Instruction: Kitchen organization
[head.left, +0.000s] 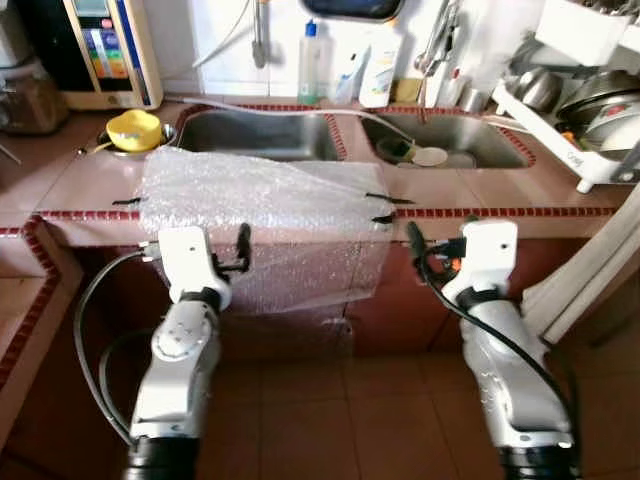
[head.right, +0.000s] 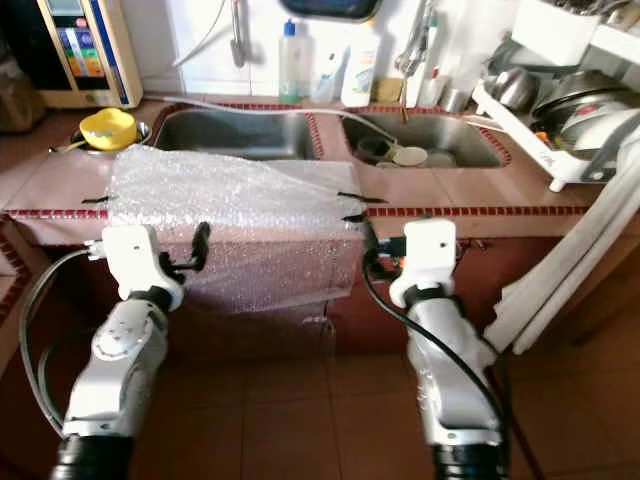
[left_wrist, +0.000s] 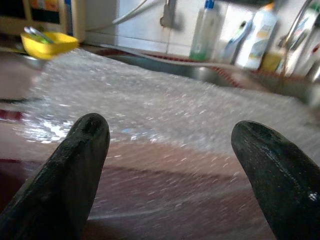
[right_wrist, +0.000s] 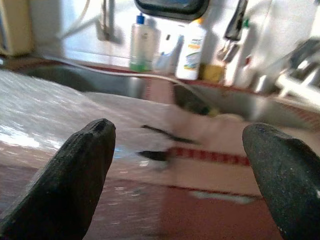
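The robot is standing in front of the counter with both arms raised, and both grippers are gaping wide with nothing between the fingers. The left gripper (left_wrist: 165, 150) is pointing at the sheet of bubble wrap (head.left: 265, 205), near the part that is hanging down over the counter's front edge; the right gripper (right_wrist: 180, 150) is pointing toward the wrap's right edge, where dark strips of tape (head.left: 388, 199) are pinning it to the counter (head.left: 500, 190). The wrap is lying across the tiled top just in front of the left sink (head.left: 260, 135) and drooping over the cupboard face below. It looks very light, soft and floppy, a bit slick, likely to crumple or slide rather than lift as one piece, so the free hanging edge seems the best place to pinch, with the tape peeled off first. Behind, a yellow bowl (head.left: 134, 128) is sitting left of the sink, bottles (head.left: 378, 70) are standing along the wall, and a dish rack (head.left: 580, 100) is filling the right end.
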